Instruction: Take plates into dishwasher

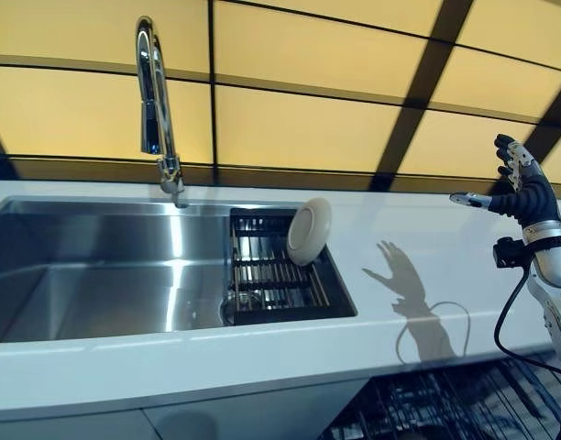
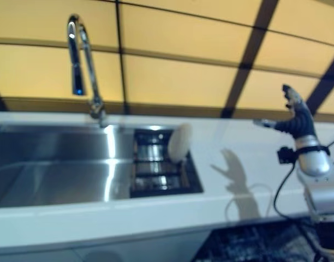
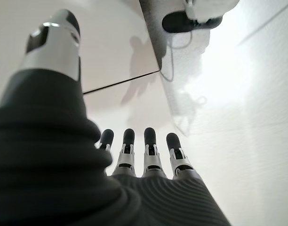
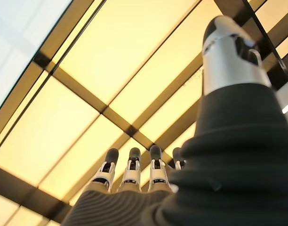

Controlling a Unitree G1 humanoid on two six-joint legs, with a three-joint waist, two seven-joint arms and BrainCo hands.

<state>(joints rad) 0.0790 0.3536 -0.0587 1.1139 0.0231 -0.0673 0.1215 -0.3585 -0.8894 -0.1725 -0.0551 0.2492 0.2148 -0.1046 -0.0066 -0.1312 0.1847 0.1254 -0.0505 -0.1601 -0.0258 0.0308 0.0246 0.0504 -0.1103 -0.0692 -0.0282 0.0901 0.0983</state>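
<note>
Right hand: the right hand [image 1: 523,194], silver fingers under a dark ribbed cover, was raised above the white countertop [image 1: 418,238] at the right of the head views. Its fingers were straight and spread, the thumb stuck out toward the sink, and it held nothing. Its wrist view showed only the fingers [image 4: 131,170] against the yellow panelled wall.

Left hand: the left hand [image 3: 144,160] showed only in its own wrist view, fingers straight and relaxed, empty, over a pale surface that I could not place. It appeared in neither head view.

Plate: the one round white plate [image 1: 309,230] I could see stood on edge in the black wire drying rack [image 1: 267,275], leaning against the rack's right side, at the right end of the stainless steel sink [image 1: 97,266]. It was well apart from the right hand.

Sink surroundings: a tall chrome arched tap [image 1: 157,110] rose behind the basin.

Dishwasher: a dark wire dishwasher rack [image 1: 445,403] showed below the countertop edge at lower right, apparently pulled out; no plate was visible in it.

Progress: by my judgement the task was at its start. No plate was gripped or loaded; reaching for the plate, grasping it, carrying it down and slotting it into the rack were all left.
</note>
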